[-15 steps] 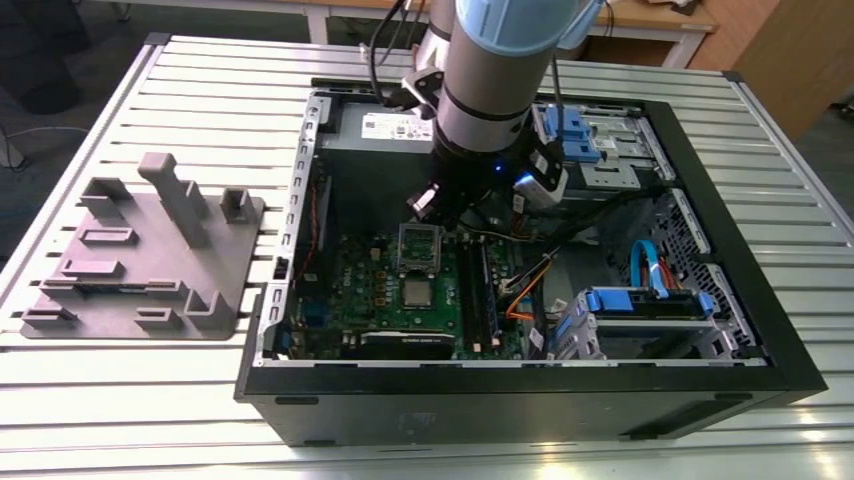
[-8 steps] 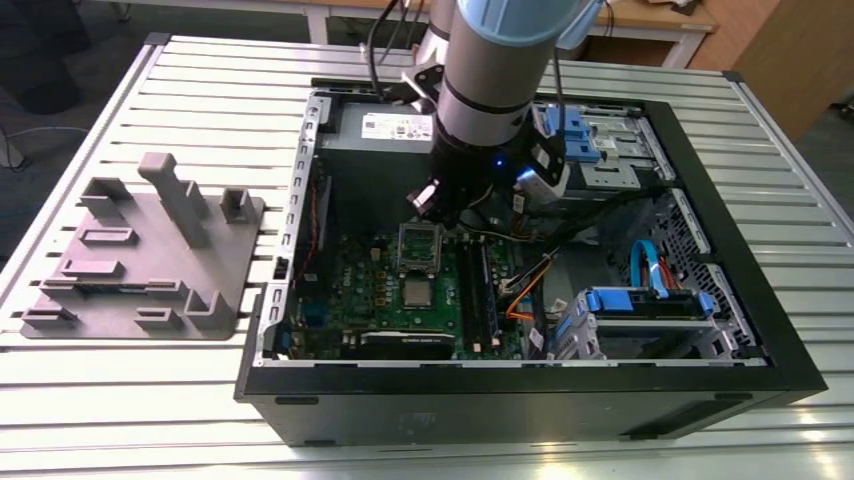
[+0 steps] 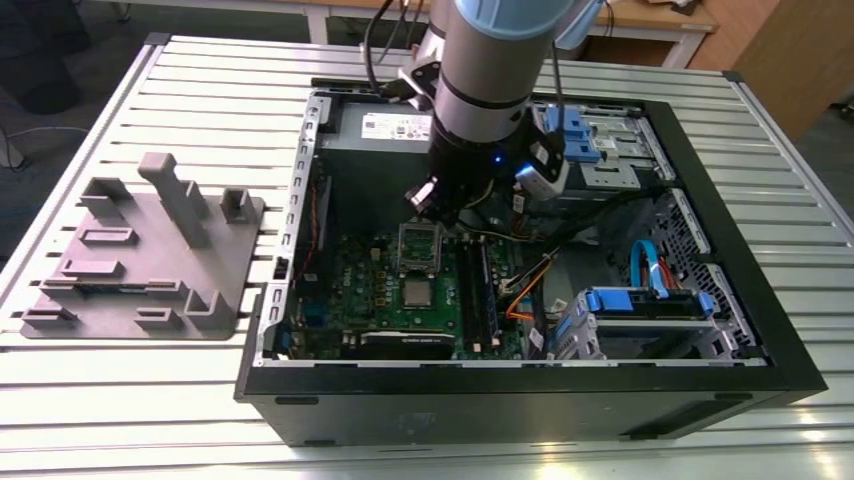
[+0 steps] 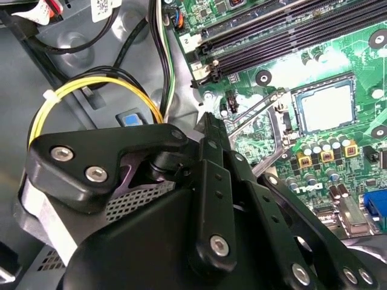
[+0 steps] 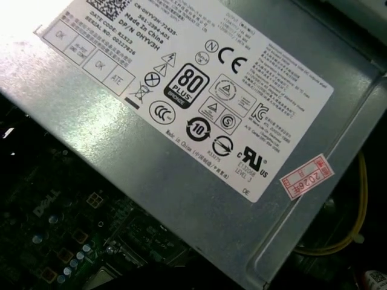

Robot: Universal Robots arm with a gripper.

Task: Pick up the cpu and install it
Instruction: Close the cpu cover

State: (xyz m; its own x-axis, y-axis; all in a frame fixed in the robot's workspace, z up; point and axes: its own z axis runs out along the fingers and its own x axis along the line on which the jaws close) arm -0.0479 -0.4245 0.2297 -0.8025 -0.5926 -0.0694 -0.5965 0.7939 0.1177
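The cpu [image 3: 418, 292] lies flat in the dark socket on the green motherboard [image 3: 354, 285], its pale silvery top facing up; the second wrist view shows the cpu [image 4: 326, 107] there too. The metal socket frame [image 3: 418, 245] stands upright just behind it, hinged open. My gripper [image 3: 430, 205] hangs over the back of the board, just above the top of that frame. Its black links converge to a point in the second wrist view, where the gripper [image 4: 196, 124] looks shut with nothing in it.
The open black computer case [image 3: 747, 330] lies on a slatted white table [image 3: 160, 390]. A grey power supply [image 5: 199, 121] sits behind the board. Blue drive bays [image 3: 641, 305], memory slots [image 4: 284, 42] and loose cables [image 4: 97, 84] crowd the case. A grey fixture [image 3: 147, 260] stands at the exterior view's left.
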